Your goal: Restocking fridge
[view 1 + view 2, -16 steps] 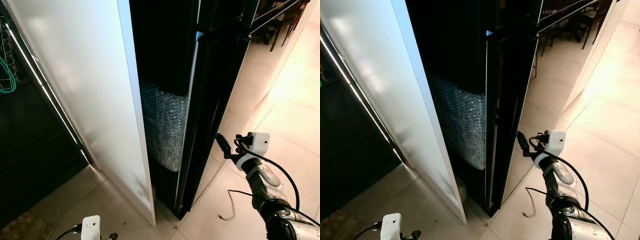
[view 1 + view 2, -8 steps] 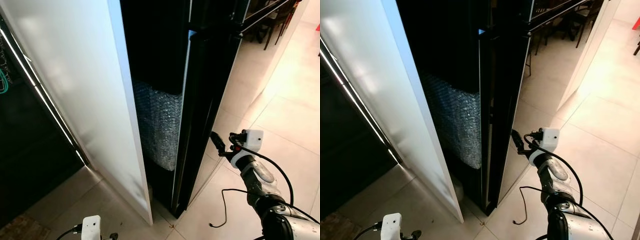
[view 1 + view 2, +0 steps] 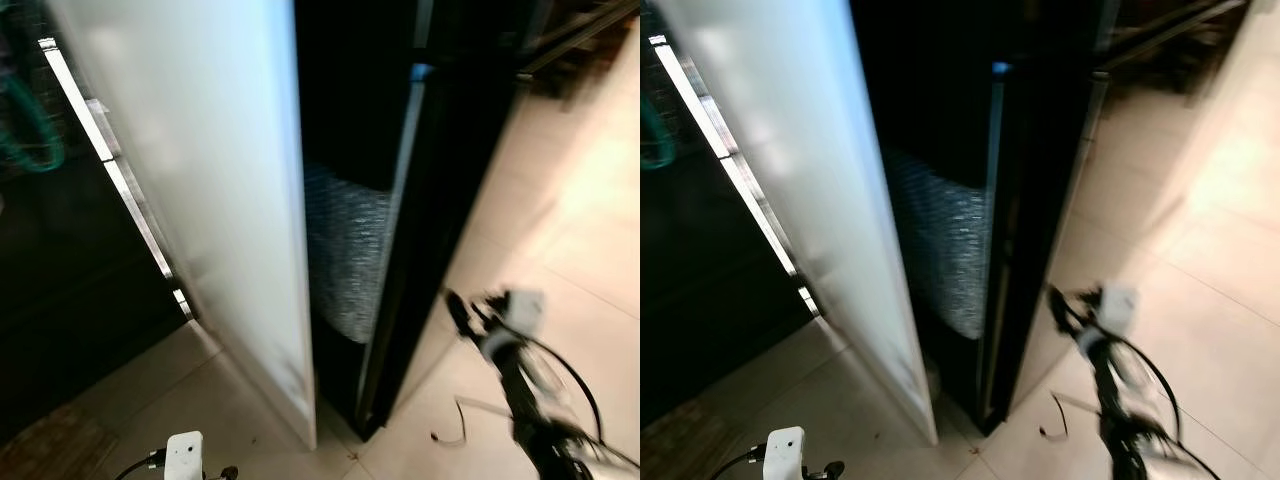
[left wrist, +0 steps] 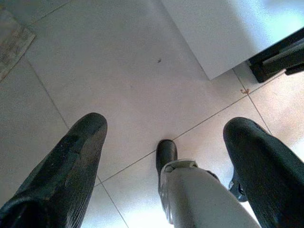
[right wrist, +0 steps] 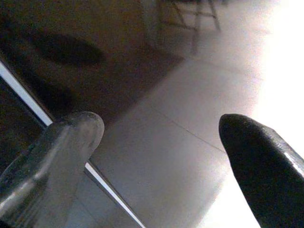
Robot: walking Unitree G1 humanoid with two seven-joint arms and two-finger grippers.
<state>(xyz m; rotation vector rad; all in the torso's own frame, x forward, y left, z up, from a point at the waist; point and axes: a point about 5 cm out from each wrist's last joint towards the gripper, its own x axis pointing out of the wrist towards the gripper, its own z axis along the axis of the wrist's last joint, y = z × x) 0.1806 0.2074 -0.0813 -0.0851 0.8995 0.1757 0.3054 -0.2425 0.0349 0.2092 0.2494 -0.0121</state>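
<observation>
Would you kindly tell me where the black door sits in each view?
Left eye view: black door, centre, beside the white panel.
Right eye view: centre.
Left wrist view: its foot, beyond the white panel.
Right wrist view: likely the dark glossy surface.
Shared landmark: tiled floor.

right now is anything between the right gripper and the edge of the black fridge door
Nothing visible stands between them. The right gripper is raised with its fingers apart, just to the right of the black fridge door, with only bare floor tiles beneath the gap. The head views are blurred, so small things could be missed.
</observation>
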